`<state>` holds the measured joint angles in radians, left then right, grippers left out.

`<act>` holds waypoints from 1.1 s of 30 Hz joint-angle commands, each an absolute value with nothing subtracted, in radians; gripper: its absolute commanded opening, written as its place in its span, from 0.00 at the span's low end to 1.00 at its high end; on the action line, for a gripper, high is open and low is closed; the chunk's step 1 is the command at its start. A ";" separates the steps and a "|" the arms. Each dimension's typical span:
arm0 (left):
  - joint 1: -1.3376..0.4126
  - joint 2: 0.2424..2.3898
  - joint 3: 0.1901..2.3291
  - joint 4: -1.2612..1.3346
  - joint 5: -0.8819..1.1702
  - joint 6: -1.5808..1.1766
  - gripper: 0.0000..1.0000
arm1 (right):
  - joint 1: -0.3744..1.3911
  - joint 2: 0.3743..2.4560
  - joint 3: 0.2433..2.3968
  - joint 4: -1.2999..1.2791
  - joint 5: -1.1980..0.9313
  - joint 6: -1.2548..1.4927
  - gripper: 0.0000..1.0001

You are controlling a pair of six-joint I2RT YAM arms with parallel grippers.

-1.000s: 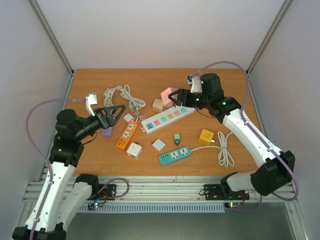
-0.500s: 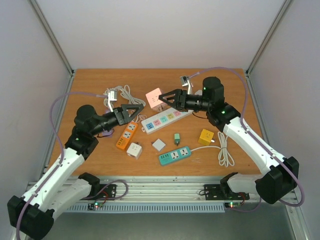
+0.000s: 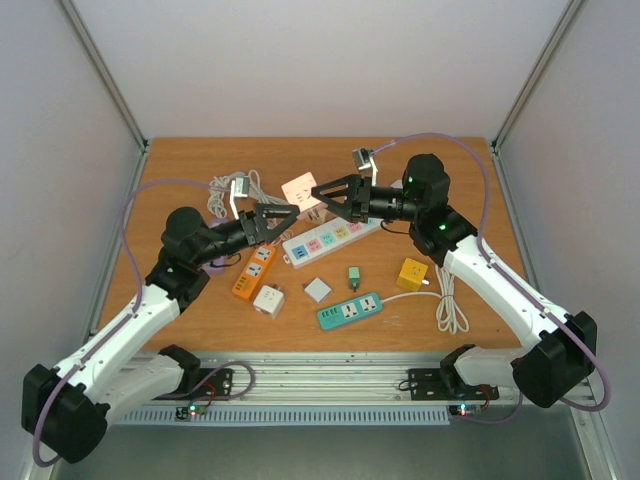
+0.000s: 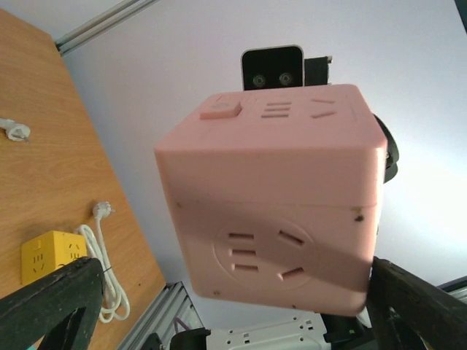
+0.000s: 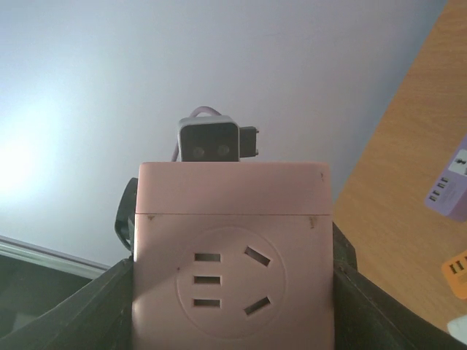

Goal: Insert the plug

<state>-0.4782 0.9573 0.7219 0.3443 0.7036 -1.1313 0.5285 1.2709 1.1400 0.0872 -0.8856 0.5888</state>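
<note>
A pink cube socket hangs in the air above the back of the table. My right gripper is shut on it, its fingers pressed to both sides of the cube. My left gripper stands open just left of the cube, which fills the left wrist view ahead of the spread fingers. A socket face with five slots shows in each wrist view. A white plug on a coiled cord lies by the yellow cube. I cannot tell which plug the task means.
On the table lie a white power strip, an orange strip, a teal strip, a white cube, a small green adapter, a yellow cube and white cords.
The right arm has carried the pink cube up and to the left. The left arm has swung right and forward, bringing its open gripper close to the cube.
</note>
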 commanded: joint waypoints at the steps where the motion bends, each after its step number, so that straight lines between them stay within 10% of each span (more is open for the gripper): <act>1: -0.482 0.980 0.743 0.488 0.706 -1.205 0.96 | 0.541 1.271 1.137 0.183 -0.923 0.638 0.50; 20: -0.484 1.027 0.796 0.528 0.794 -1.239 0.55 | 0.561 1.278 1.112 0.179 -0.914 0.629 0.53; 23: -0.485 1.033 0.827 0.467 0.788 -1.156 0.38 | 0.560 1.255 1.126 0.086 -0.886 0.547 0.65; 33: -0.486 1.141 0.982 0.163 0.587 -0.388 0.26 | 0.561 1.093 1.326 -0.621 -0.466 0.071 0.96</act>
<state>-0.4831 1.0943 0.9573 0.1867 0.6594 -0.7792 0.5564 1.1652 1.2400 -0.3275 -0.6586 0.2905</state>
